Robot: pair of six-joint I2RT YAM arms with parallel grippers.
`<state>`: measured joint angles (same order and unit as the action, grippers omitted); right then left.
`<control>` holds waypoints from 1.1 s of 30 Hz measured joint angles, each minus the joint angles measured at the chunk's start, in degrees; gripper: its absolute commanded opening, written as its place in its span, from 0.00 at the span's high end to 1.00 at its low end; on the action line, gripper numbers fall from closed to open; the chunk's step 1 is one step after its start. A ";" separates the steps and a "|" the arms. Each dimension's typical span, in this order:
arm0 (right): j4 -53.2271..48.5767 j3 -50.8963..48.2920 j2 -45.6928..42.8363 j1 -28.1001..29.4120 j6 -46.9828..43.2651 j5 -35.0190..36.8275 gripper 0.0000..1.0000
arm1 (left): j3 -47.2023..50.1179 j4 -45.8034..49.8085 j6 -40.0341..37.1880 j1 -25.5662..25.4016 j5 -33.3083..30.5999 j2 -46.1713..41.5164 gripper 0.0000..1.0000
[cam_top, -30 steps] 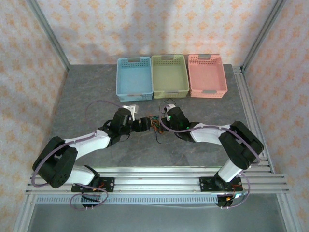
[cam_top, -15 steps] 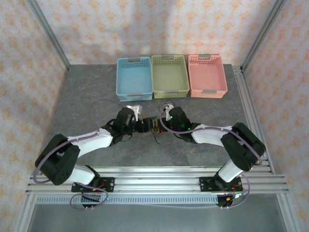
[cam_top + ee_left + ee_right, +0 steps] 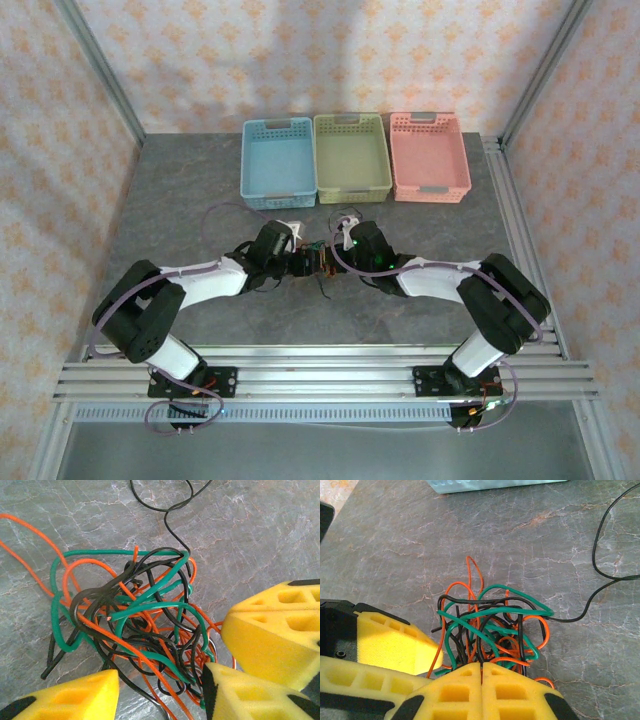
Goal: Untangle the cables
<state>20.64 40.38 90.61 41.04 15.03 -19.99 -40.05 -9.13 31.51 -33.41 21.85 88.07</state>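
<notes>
Near edge of the tabletop (image 3: 180, 200) first: metal rails (image 3: 330, 365) run along it with both arm bases bolted on, and the arms reach in toward each other.

The cables (image 3: 145, 615) sit in one knotted clump around the middle of the tabletop, with black, orange and green strands all looped through each other. One loose black strand wanders off across the surface. The left gripper (image 3: 160, 680) has its yellow pads spread apart, with the bottom of the clump sitting in the gap between them, so it's released and not squeezing anything. The right gripper (image 3: 481, 666) is clenched, pads pressed flat together, with strands from the clump running straight into the seam, so it's pinching the cables.

Along the far edge are three plastic baskets in a tight row: blue basket (image 3: 278, 160) on the left, green basket (image 3: 351, 155) in the middle, pink basket (image 3: 429, 155) toward the far right corner. All you see in each is its own bare bottom.

The tabletop is grey with a marbled stone look. Aluminium posts (image 3: 100, 70) frame the cell, and the walls (image 3: 300, 60) have pale wallpaper with a peach flower pattern.
</notes>
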 measured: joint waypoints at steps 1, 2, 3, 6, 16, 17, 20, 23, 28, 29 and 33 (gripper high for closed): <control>0.00 0.00 0.00 0.00 -0.02 0.00 1.00 | -0.11 0.00 0.04 0.00 0.00 0.00 0.59; 0.00 0.00 0.00 0.00 -0.02 0.02 1.00 | -0.24 0.00 0.00 0.00 0.00 0.02 0.60; -0.02 0.00 0.00 0.00 -0.02 0.02 1.00 | -0.42 0.09 -0.04 0.00 0.00 0.09 0.60; -0.02 0.00 0.00 0.00 -0.02 0.02 1.00 | -0.72 0.55 -0.02 0.00 -0.02 0.37 0.63; -0.42 0.00 -0.02 0.00 -0.09 1.14 1.00 | -1.27 2.32 -1.33 0.00 -0.39 0.39 0.93; -0.50 0.00 -0.02 0.00 -0.13 1.57 1.00 | -1.29 2.36 -1.36 0.00 -0.52 0.37 0.97; -0.81 0.00 -0.11 0.00 -0.26 2.43 1.00 | -1.31 2.86 -1.84 0.00 -1.29 0.33 1.00; -1.68 0.00 -0.52 -0.24 -0.31 3.85 1.00 | -1.31 4.22 -2.05 0.00 -2.43 -0.72 1.00; -2.51 -1.03 -2.80 -2.82 0.17 7.61 1.00 | -1.14 6.82 -3.10 0.00 -7.13 -7.10 1.00; -2.64 -1.57 -3.56 -3.61 0.44 8.55 1.00 | -1.11 7.28 -3.17 0.00 -8.57 -8.57 1.00; -2.86 -3.63 -6.19 -5.92 1.75 12.83 1.00 | -0.98 9.11 -3.52 0.00 -14.51 -12.41 1.00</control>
<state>17.78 36.75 84.42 35.11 16.78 -7.16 -41.04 -0.01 27.99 -33.41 7.33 75.66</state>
